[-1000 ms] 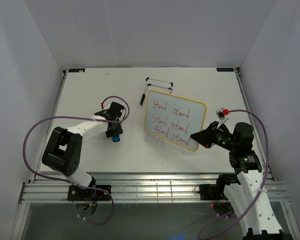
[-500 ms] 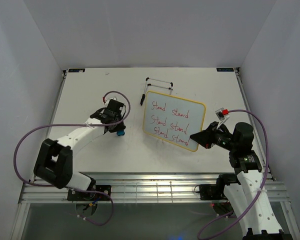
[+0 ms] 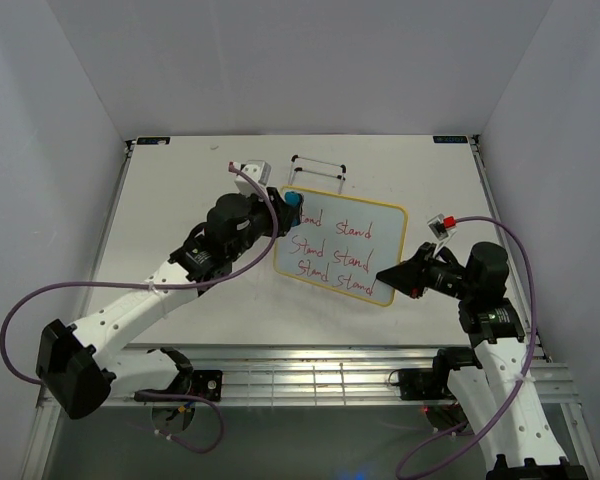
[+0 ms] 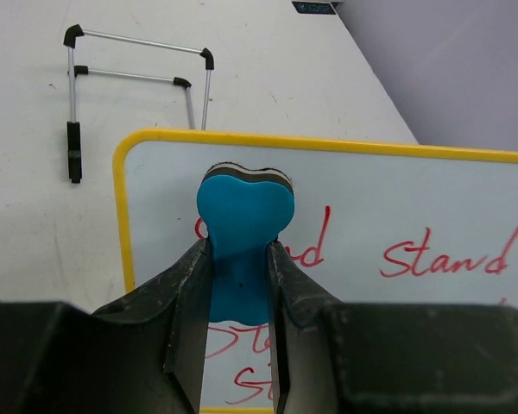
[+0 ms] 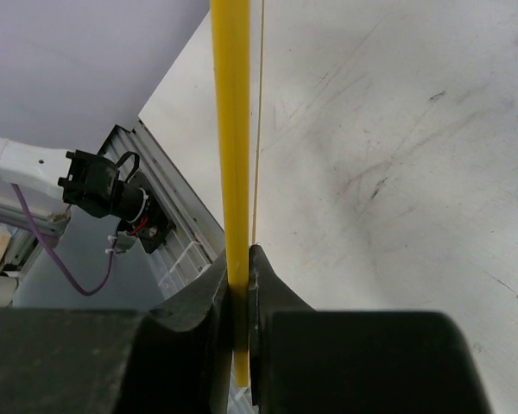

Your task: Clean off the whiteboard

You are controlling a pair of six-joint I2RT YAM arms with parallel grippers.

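Since half a second ago the left arm has swung off the bare table (image 3: pixel 170 200) and carried the blue eraser (image 4: pixel 244 216) up to the top left corner of the whiteboard (image 3: pixel 365 232), which has shifted a little toward the left. The whiteboard sits right of the table's centre, its lower right corner in the right gripper (image 3: pixel 388 274). Only the top view shows the whole layout, with three rows of red handwriting. Only the left wrist view shows the grip: the left gripper (image 4: pixel 239 259) has its jaws clamped on the eraser's narrow waist, the lobed head poking past them over the start of the first red word, with a dark and a white layer behind the blue; whether it presses on the surface I cannot tell. Only the right wrist view shows the board edge-on, its yellow frame pinched tight between the right jaws. Behind the board lies a wire stand (image 4: pixel 138 65) with black tips, seen from above and from the left wrist. Counted: one whiteboard, one eraser, one wire stand, two grippers.
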